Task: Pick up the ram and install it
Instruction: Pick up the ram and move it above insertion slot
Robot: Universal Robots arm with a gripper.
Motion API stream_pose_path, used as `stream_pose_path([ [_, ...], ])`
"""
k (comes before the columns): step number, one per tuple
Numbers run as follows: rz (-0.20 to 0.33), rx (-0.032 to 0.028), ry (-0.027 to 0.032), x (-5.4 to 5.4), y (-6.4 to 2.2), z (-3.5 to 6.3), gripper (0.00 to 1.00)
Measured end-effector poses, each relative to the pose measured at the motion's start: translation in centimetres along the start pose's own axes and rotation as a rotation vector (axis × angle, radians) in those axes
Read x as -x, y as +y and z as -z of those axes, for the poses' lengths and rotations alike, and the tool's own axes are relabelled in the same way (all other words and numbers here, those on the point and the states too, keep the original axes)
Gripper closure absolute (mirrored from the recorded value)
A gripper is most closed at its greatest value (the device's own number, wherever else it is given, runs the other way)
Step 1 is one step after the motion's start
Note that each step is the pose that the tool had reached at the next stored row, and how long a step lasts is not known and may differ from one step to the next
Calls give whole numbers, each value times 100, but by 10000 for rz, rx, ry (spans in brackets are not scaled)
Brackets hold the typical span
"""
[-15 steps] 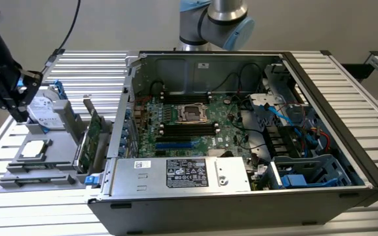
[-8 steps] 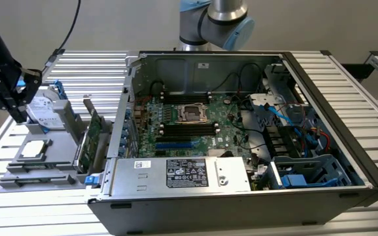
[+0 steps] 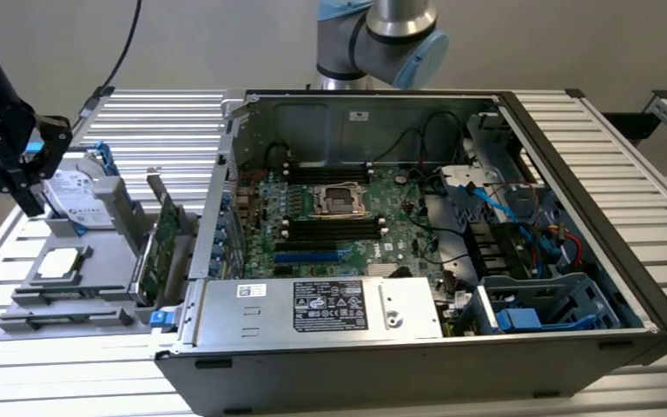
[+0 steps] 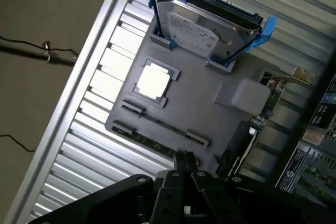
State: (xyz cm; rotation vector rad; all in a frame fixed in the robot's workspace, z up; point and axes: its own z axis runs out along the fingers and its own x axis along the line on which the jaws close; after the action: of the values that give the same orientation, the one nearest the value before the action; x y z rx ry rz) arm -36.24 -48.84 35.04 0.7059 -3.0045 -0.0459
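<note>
The ram (image 4: 149, 142) is a thin green stick standing on edge in a slot along one side of the grey parts holder (image 4: 199, 108). My gripper (image 4: 185, 157) hovers above that side of the holder with its dark fingers pressed together and nothing between them. In the exterior view the gripper (image 3: 27, 195) hangs at the far left, over the holder (image 3: 67, 300), well away from the open computer case (image 3: 426, 339). Dark memory slots (image 3: 331, 228) lie on the green motherboard inside the case, beside the processor socket.
The holder also carries a hard drive (image 4: 199, 24) in blue rails, a square processor chip (image 4: 153, 82) and a green expansion card (image 3: 162, 248) with a metal bracket, standing next to the case wall. Cables and a blue drive cage fill the case at the exterior view's right.
</note>
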Motion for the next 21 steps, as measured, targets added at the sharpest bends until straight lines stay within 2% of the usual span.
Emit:
stream_pose_path([
  [21, 3818, -179, 159, 1, -1, -10, 89],
])
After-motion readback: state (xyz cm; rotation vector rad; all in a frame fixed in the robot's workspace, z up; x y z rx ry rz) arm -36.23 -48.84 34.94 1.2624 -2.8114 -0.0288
